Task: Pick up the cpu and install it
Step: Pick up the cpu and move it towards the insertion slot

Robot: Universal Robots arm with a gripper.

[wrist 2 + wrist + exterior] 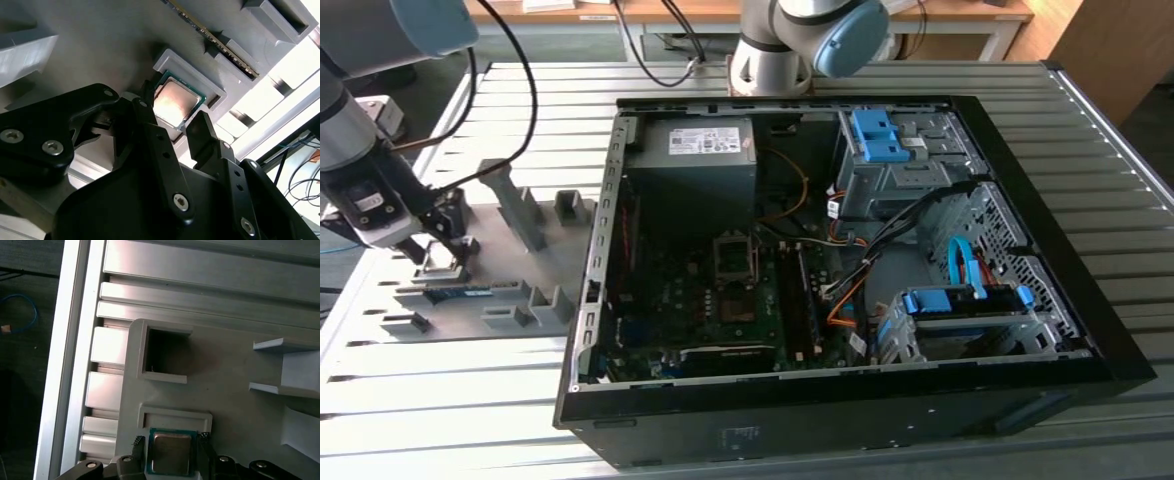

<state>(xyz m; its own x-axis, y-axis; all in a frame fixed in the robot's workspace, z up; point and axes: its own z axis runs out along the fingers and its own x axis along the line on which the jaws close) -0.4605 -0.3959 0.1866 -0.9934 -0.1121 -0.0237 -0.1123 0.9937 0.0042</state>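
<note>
Where the ribbed metal bench point(1094, 130) carries the whole setup, the largest thing on it is an open black computer case point(854, 430), lying on its side towards the exterior view's right. A motherboard point(720, 300) shows inside the case. The arm point(360, 150) comes down at the exterior view's left, well apart from the case, over a grey fixture tray point(507, 270) that lies flat on the bench. On this tray stand several moulded posts and holders. A long blue-green memory stick point(460, 293) rests in a slot near the arm's end.

The gripper point(438, 245) hangs low over the tray, just beside that slot. In both wrist views it hovers at a shallow square pocket point(195, 75) point(175, 415) moulded into the tray. The cpu point(177, 102) point(171, 454) lies flat in this pocket with its pale metal top facing up and a thin green edge showing around it.

The fingers point(199, 131) are spread, one on each of two opposite sides of the cpu and just beside its edges, so the chip sits between them. Whether they touch the chip cannot be told. The gripper point(174, 107) point(171, 439) is thus centred over the cpu, which is seated in the tray and not lifted.
</note>
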